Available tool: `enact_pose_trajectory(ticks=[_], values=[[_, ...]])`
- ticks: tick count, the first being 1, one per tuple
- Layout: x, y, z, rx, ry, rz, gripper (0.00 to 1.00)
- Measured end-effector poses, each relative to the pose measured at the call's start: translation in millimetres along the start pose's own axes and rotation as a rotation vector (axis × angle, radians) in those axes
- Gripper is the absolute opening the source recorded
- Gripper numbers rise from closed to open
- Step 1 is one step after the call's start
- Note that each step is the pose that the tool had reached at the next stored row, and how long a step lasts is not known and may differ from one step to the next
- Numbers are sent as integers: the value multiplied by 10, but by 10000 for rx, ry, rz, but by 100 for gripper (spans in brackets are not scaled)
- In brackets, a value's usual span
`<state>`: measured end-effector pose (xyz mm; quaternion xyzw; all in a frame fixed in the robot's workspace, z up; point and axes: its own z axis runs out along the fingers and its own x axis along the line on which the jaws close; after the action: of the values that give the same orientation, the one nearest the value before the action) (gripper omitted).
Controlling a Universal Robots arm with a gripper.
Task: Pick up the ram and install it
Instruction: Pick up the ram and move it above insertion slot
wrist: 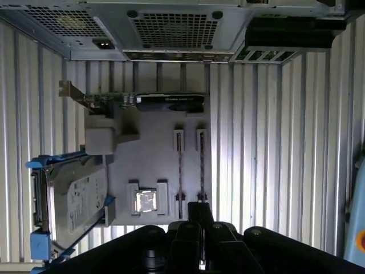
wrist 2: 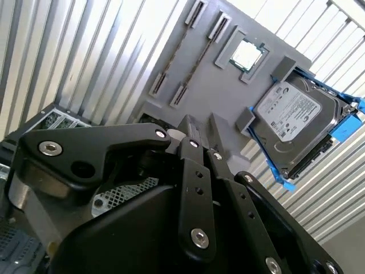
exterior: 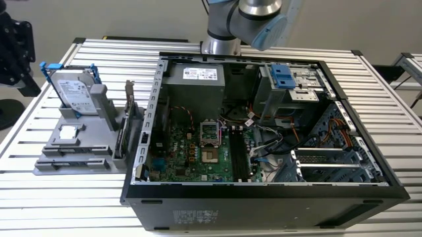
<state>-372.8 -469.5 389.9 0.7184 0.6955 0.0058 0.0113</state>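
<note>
Slatted table [wrist: 256, 142] underneath, gripper [wrist: 198, 208] pressed together, empty, in line with ram [wrist: 201, 165] long axis, lying nine-to-three in exterior view.

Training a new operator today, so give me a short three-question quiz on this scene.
1. True or false: the ram is gripped in the tool.
2. What sits in the blue frame? A) a hard drive B) a fan C) a battery
3. In the exterior view, on which side of the computer case does the grey holder stand?

Key: 1. False, the ram rests in a slot of the grey holder. 2. A. 3. The exterior view's left.
</note>
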Motion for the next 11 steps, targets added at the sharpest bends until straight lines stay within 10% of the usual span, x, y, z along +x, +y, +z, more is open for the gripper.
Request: enact_pose_trajectory(ticks=[11], values=[[0,-10,0,3,-7,249,0]])
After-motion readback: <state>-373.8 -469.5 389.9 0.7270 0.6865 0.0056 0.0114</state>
